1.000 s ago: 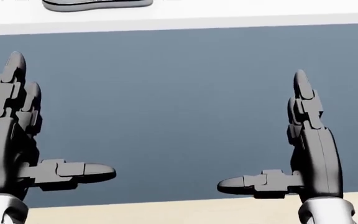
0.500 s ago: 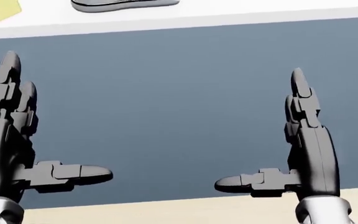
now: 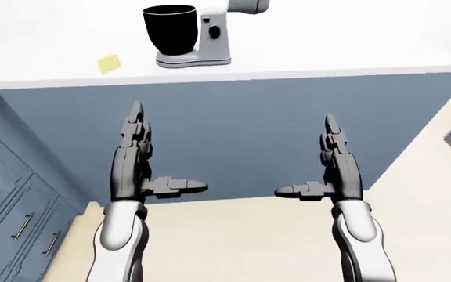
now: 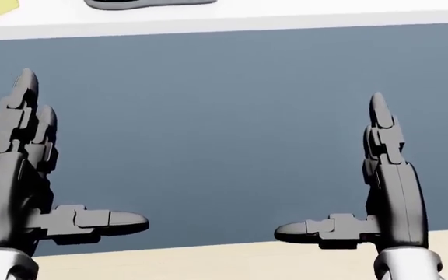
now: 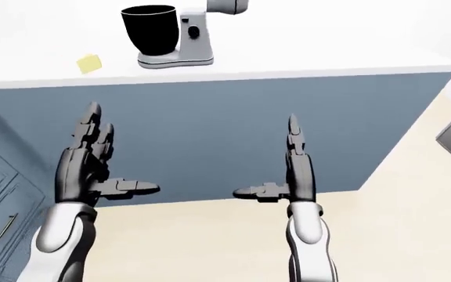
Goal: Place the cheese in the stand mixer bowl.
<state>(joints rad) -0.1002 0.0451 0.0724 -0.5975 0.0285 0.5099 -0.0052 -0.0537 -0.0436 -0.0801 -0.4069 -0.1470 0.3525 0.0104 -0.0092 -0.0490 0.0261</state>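
Left hand [image 3: 135, 161]: empty, fingers spread wide, thumb pointing inward
Right hand [image 3: 337, 167]: empty, equally wide
Cheese [image 3: 109, 63]: on the white counter [image 3: 327, 53], at 8 o'clock from the mixer
Mixer [image 3: 210, 41]: black bowl [image 3: 170, 27] on its left side

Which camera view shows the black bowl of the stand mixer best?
The left-eye view: the mixer bowl appears whole there, on the white counter beside the cheese. The right-eye view shows nearly the same. The head view cuts off the bowl, showing only the mixer's base.
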